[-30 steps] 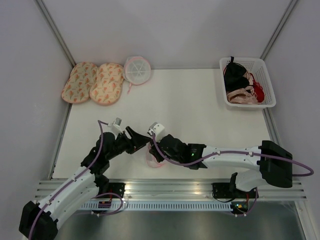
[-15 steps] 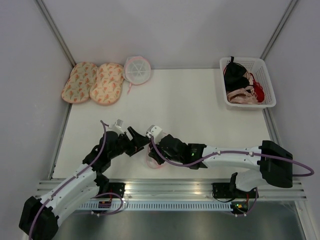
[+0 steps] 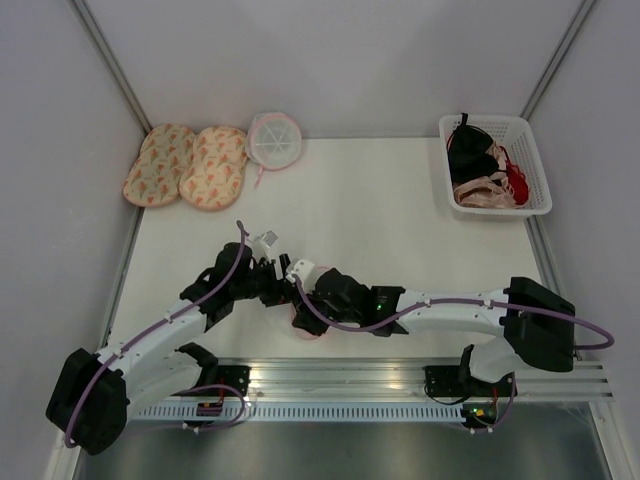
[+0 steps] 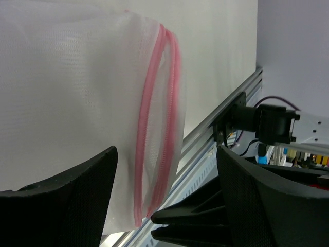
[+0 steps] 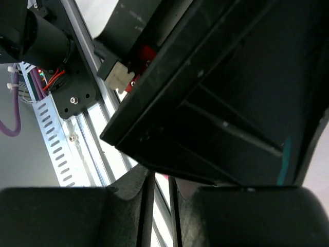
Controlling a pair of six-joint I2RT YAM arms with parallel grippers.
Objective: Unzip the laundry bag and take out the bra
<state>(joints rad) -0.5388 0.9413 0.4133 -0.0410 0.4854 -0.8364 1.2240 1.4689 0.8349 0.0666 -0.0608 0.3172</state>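
The laundry bag [image 3: 306, 325], white mesh with pink zip edging, lies near the table's front edge. My right gripper [image 3: 298, 293] sits on its top edge. In the right wrist view its jaws [image 5: 162, 188] are almost closed, with a bit of pink between them. My left gripper [image 3: 281, 277] is open just left of the bag. In the left wrist view the bag's pink edging [image 4: 154, 128] stands between its spread fingers [image 4: 67, 200]. No dark garment shows through the mesh. A black bra [image 3: 468, 152] with thin straps lies in the white basket [image 3: 537, 165].
The basket at the back right also holds beige-pink and red garments. A round pouch with white spoke ribs [image 3: 273, 139] and two patterned pads [image 3: 187, 165] lie at the back left. Metal rails [image 3: 340, 375] run along the near edge.
My left arm has turned and come down slightly, keeping its open gripper at the bag beside the right gripper. The right gripper has shifted slightly toward the front edge, staying on the bag.
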